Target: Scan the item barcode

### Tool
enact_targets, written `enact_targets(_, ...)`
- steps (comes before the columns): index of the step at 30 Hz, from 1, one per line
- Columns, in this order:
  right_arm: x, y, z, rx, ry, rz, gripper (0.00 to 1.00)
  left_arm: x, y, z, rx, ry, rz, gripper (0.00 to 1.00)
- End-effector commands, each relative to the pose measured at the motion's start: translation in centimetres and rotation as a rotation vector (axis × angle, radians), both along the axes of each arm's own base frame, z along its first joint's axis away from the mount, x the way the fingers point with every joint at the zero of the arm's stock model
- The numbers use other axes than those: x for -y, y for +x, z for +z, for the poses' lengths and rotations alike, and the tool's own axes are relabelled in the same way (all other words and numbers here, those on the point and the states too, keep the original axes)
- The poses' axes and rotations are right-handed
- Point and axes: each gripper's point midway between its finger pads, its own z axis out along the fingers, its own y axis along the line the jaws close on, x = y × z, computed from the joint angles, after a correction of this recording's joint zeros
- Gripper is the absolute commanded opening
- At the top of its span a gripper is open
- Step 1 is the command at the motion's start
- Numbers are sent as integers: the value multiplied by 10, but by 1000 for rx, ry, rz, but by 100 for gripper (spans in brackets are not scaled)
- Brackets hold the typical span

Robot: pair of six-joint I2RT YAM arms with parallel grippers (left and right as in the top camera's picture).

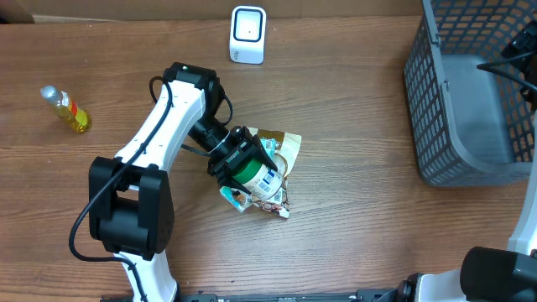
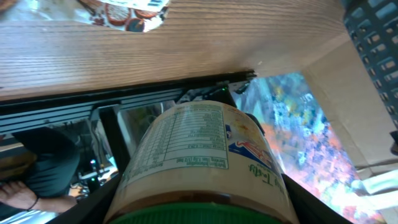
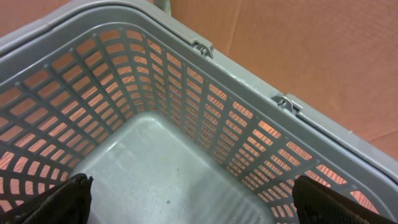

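Observation:
The item is a jar (image 1: pixel 263 180) with a green lid and a white label, and my left gripper (image 1: pixel 250 170) is shut on it near the lid. It is held tilted in the air over some snack packets (image 1: pixel 283 148) at the table's middle. In the left wrist view the jar (image 2: pixel 199 155) fills the space between the fingers (image 2: pixel 306 198), with its nutrition table facing the camera. The barcode is in view from overhead. A white scanner (image 1: pixel 247 34) stands at the far edge, apart from the jar. My right gripper (image 3: pixel 193 202) hangs open over the grey basket (image 3: pixel 249 124).
The grey plastic basket (image 1: pixel 436 101) stands at the right edge with the right arm (image 1: pixel 510 60) over it. A small yellow bottle (image 1: pixel 67 109) lies at the far left. Another packet (image 1: pixel 243 200) pokes out under the jar.

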Motion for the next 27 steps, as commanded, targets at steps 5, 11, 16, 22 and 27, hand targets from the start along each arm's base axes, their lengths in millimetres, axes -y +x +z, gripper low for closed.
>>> enact_targets(5,2,-1,4,5,-14,-7,100,14,6,30,40,-132,46,4)
enact_targets(11,2,-1,4,5,-14,-7,100,17,6,33,55,-161,37,4)
enact_targets(16,2,-1,4,5,-14,-7,100,20,2,33,62,-166,15,4)
enact_targets(22,2,-1,4,5,-14,-8,100,33,-7,36,53,-186,-17,4)
enact_targets(27,2,-1,4,5,-14,-7,100,42,-15,37,50,-196,-51,4)
